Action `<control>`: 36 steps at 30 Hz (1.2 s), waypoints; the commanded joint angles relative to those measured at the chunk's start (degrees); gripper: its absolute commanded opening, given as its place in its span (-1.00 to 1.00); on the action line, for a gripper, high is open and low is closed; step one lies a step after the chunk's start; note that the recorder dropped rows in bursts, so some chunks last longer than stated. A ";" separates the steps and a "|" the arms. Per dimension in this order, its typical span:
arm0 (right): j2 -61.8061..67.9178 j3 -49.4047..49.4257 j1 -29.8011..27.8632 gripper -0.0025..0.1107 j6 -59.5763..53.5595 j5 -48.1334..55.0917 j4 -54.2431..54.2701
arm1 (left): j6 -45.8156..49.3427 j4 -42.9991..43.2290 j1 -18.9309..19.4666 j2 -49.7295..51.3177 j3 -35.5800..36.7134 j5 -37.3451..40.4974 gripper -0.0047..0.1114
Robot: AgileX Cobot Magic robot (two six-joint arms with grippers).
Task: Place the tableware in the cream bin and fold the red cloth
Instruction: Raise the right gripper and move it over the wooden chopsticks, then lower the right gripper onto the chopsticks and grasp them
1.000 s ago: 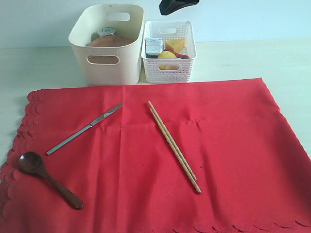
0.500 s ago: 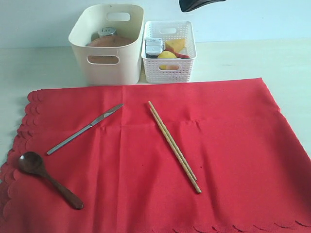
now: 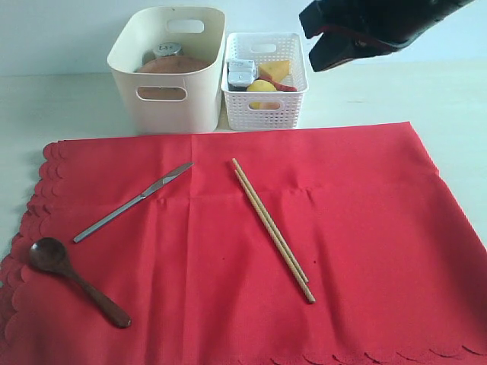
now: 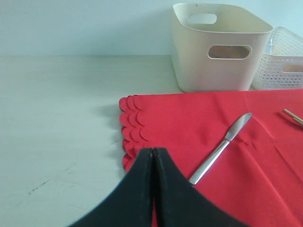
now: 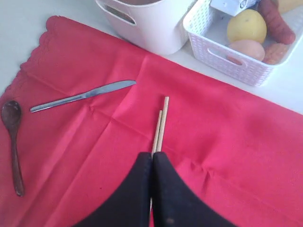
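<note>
Two containers stand at the back of a pale, faintly grained worktop [image 3: 61, 99] before a light wall [image 3: 61, 38]: a smooth cream bin [image 3: 163, 114] with rounded corners and oval handle holes, holding a brown plate [image 3: 171, 66] and steel cup [image 3: 167, 50], and just beside it a white lattice basket [image 3: 264, 110]. In front, the creased red cloth [image 3: 365, 228] with scalloped edges lies flat, carrying a metal knife [image 3: 133, 202], dark wooden spoon [image 3: 76, 281] and wooden chopsticks [image 3: 272, 228]. The left gripper [image 4: 153, 153] and right gripper [image 5: 152, 156] are pressed together, empty.
</note>
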 commanded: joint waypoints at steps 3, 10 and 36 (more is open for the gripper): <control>-0.50 2.84 0.08 -0.96 -0.78 -2.30 0.49 | -0.23 0.17 -0.35 -0.26 -0.15 -0.66 -0.90; 0.85 2.84 0.08 -0.96 -0.59 -1.97 -2.01 | -0.23 0.17 -0.35 -0.26 -0.15 -0.66 -0.90; 10.97 18.16 6.38 -0.36 -2.44 -9.53 -5.03 | -0.23 0.17 -0.35 -0.26 -0.15 -0.66 -0.90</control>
